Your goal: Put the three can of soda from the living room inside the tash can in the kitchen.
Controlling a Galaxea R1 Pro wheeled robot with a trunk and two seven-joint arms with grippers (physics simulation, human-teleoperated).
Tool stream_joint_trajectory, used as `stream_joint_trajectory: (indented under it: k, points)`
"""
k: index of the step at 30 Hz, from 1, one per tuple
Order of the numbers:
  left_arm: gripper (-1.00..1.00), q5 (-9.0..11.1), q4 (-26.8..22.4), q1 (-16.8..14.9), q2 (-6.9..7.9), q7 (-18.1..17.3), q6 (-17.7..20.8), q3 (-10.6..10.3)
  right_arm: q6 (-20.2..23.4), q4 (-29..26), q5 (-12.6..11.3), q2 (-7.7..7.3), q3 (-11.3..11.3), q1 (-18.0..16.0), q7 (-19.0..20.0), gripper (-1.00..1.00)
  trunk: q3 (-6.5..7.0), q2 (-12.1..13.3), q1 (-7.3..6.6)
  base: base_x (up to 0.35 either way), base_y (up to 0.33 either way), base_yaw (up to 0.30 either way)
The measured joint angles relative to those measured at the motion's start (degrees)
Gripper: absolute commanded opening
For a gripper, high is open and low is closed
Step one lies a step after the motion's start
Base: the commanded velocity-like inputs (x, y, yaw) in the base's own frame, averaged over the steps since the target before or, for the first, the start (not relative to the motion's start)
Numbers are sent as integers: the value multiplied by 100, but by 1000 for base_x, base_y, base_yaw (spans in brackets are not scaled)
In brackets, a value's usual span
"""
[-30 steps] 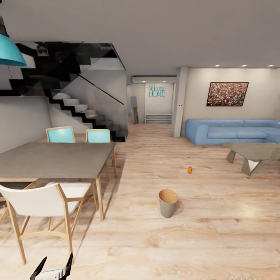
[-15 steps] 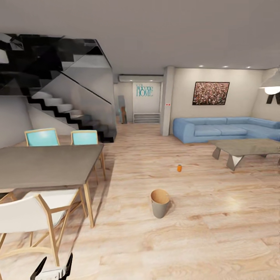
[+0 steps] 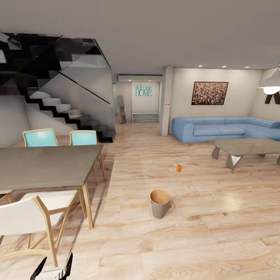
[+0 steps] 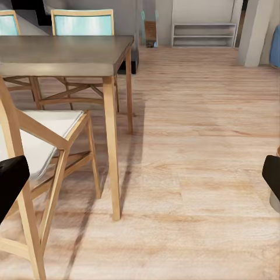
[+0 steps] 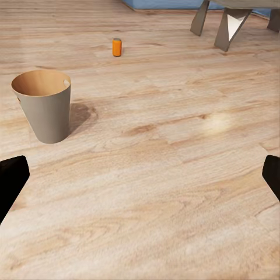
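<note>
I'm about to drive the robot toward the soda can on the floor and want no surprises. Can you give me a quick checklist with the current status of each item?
1. Target in sight: ok. One orange soda can stands upright on the wood floor.
2. Bin located: ok. The trash can stands upright, nearer the robot than the can, and looks empty.
3. Path obstacle: not ok. The trash can sits roughly in line with the can; steer around it.
4. Left side: ok for now. The dining table and white chair are close.
5. Left gripper: ok, open, empty.
6. Right gripper: ok, open, empty.
7. Any other cans: cannot tell.
</note>
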Motion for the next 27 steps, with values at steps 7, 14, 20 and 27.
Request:
stream_joint_trajectory:
  k: [7,14,20,27]
  points:
    - [100,0,0,0,0,0,1,-1,0,9,0,2,3,0,0,100,0,0,0,0,-34,0]
    - [100,0,0,0,0,0,1,0,0,48,0,4,8,0,0,100,0,0,0,0,-131,0]
    - [100,0,0,0,0,0,1,0,0,58,0,3,9,0,-6,100,0,0,0,0,-51,0]
    - [100,0,0,0,0,0,1,0,0,67,0,6,9,0,-5,100,0,0,0,0,-12,0]
